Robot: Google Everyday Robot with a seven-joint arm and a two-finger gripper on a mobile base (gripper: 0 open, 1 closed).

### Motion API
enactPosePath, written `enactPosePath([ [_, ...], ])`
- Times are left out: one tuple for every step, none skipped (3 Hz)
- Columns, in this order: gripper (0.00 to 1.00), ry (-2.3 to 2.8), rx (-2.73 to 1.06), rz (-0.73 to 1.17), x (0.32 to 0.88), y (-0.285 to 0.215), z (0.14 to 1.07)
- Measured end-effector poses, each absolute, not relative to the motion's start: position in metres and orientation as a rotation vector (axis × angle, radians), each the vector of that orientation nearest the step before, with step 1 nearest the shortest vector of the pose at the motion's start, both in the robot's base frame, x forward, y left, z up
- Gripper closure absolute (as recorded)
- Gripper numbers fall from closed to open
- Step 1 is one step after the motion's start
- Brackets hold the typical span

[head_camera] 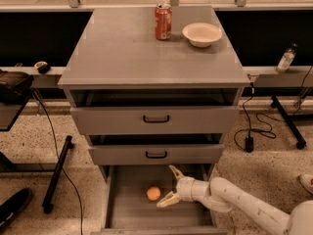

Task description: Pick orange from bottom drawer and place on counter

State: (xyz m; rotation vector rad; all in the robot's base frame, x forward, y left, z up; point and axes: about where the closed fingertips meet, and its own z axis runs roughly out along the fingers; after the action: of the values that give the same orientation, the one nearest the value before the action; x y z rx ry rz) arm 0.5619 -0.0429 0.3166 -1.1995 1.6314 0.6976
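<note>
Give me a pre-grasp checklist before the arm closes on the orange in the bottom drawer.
1. Bottom drawer pulled open: ok.
2. Orange lying on the drawer floor, nothing over it: ok.
3. Gripper open, fingers spread wide: ok.
4. Orange between the fingers: not ok. The gripper sits just right of it, apart.
5. Counter has bare surface in front of the soda can and bowl: ok.
6. Upper finger's clearance under the middle drawer: cannot tell.
</note>
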Motion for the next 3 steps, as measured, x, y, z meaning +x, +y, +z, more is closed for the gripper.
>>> enactPosePath([
  [0.00,1.646,-1.194,0.645,0.577,-0.028,0.275],
  [0.00,1.655,-1.193,0.561,0.587,-0.022,0.219],
  [0.00,1.677,-1.219,0.536,0.591,-0.012,0.176],
])
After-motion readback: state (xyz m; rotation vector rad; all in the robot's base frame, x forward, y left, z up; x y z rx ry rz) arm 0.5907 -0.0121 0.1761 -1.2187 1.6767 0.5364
